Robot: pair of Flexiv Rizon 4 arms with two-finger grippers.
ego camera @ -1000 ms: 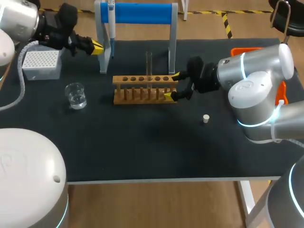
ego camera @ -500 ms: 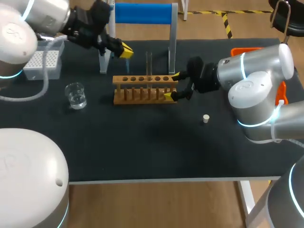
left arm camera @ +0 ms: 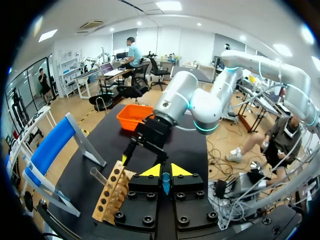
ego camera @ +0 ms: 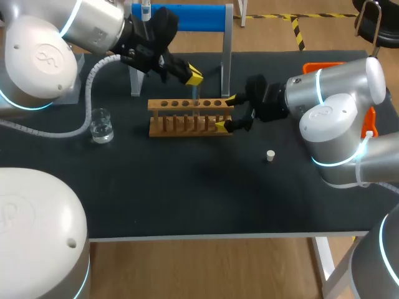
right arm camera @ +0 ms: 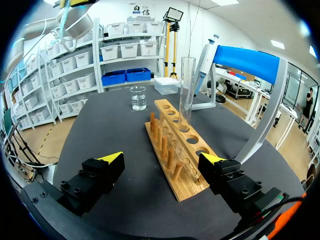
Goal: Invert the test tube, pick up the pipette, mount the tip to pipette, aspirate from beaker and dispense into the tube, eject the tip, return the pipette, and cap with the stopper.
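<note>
Left gripper [ego camera: 193, 76]: yellow tips nearly closed, gripping a small blue piece. It hangs over the back rail of the long wooden test-tube rack [ego camera: 189, 116], just beside the top of the clear glass test tube [ego camera: 196, 103]. In the left wrist view the left gripper [left arm camera: 165, 171] shows a small blue piece in the slot between its tips; cannot tell what it is.

Right gripper [ego camera: 225, 112]: spread wide, one tip on each side of the rack's right end. Contact with the wood cannot be judged. In its own wrist view the right gripper [right arm camera: 162, 158] has the rack [right arm camera: 176, 150] running out ahead between the fingers.

Test tube [right arm camera: 186, 85]: upright in a hole near the rack's middle, mouth up.

Other items on the black table [ego camera: 187, 199]:
- small glass beaker [ego camera: 100, 124], left of the rack;
- small white stopper [ego camera: 270, 155], right of the rack and nearer the front edge;
- pipette [right arm camera: 205, 55], hanging on the blue-barred stand [ego camera: 187, 17] behind the rack.

Hidden or cut off:
- the left gripper covers the tube's upper part in the head view;
- the left arm hides most of the white tip box [right arm camera: 166, 85] there;
- the orange bin [ego camera: 324, 65] is mostly behind the right arm.
</note>
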